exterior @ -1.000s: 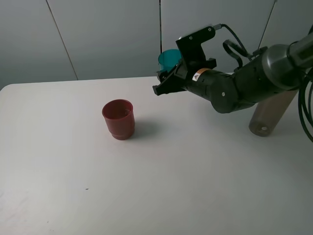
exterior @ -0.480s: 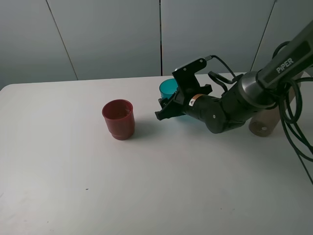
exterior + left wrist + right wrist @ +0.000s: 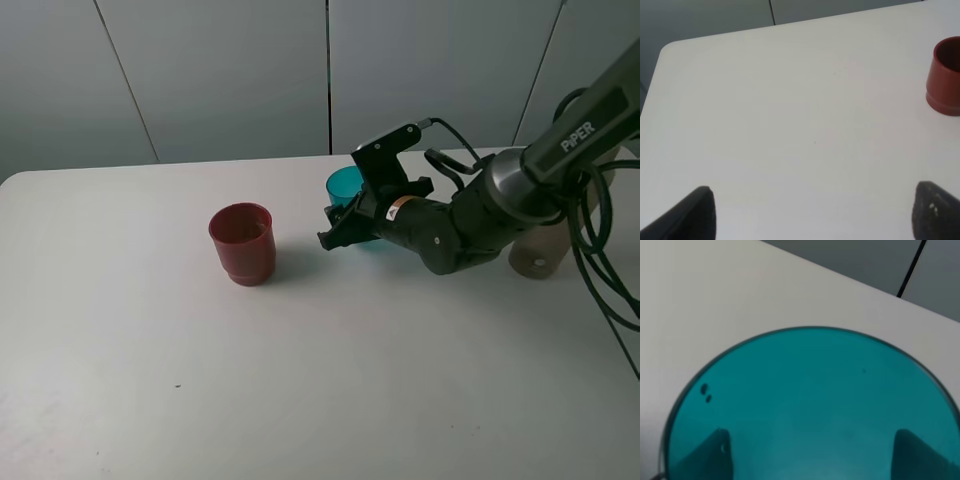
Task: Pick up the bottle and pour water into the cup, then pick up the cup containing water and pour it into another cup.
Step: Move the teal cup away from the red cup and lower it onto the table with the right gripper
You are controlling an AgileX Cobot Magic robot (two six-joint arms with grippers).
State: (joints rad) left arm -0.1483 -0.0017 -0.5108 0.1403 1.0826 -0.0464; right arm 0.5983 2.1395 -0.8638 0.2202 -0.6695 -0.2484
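The cup [image 3: 347, 183] is down on the desk [image 3: 300, 380] again, gripped by our right pincer [image 3: 352, 222].
A second ago we held it high; now it sits upright near the far edge, right of another cup [image 3: 242, 243]. We judge the pour finished. The bottle [image 3: 540, 250] stands behind our arm by the right edge. Our left pincer [image 3: 810, 210] is open over bare desk; the near half offers room.

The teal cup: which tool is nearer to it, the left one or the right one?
Right. The right tool is around the teal cup, fingers on both sides. The left tool is far off, over bare table.
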